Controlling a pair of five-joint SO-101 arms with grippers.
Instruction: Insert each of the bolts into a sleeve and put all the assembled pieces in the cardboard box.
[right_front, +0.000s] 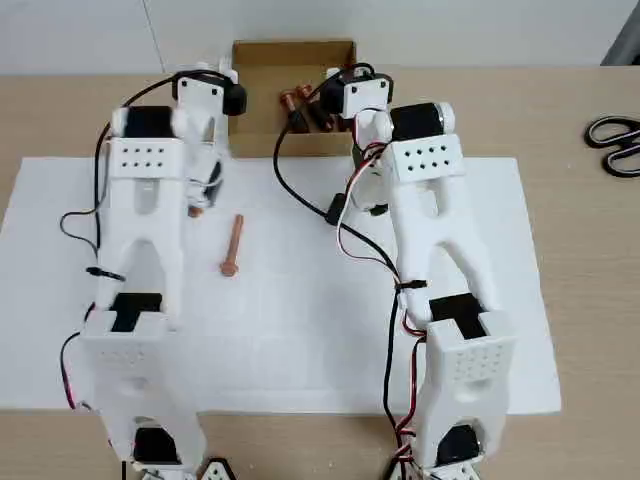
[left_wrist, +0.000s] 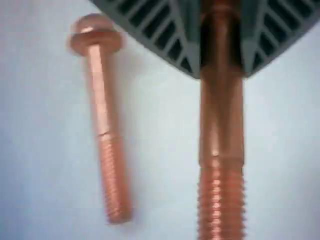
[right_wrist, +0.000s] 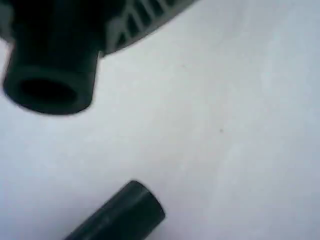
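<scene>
Your left tool (left_wrist: 220, 47) is shut tight on a bolt (left_wrist: 220, 150), gripping it at the head end, with the threaded shank sticking out clear of the fingers (left_wrist: 150, 30). From the high view it hangs over the far left of the white sheet (right_front: 300, 340), just near of the box's left corner. The bolt's copper tip (right_front: 195, 210) peeks out beside the arm.

A loose bolt (right_front: 232, 245) lies flat on the sheet just right of that tool, head toward you, threads pointing far. In the left wrist view it (left_wrist: 100, 125) runs roughly parallel to the held bolt, apart from it.

Your right tool (right_wrist: 70, 25) is clamped round a black sleeve (right_wrist: 47, 80), whose open bore faces the camera above the sheet. A second sleeve (right_wrist: 120, 215) lies on the sheet near it. From above it can be seen just left of that tool, by the black cable.

The box (right_front: 255, 55) stands at the sheet's far edge, between the two arms' ends. Assembled pieces (right_front: 300, 105), copper bolts in dark sleeves, lie in its right half, partly under the right arm's wrist.

Scissors (right_front: 615, 145) rest on the bare bench (right_front: 580, 250) at far right, well apart from the work.
</scene>
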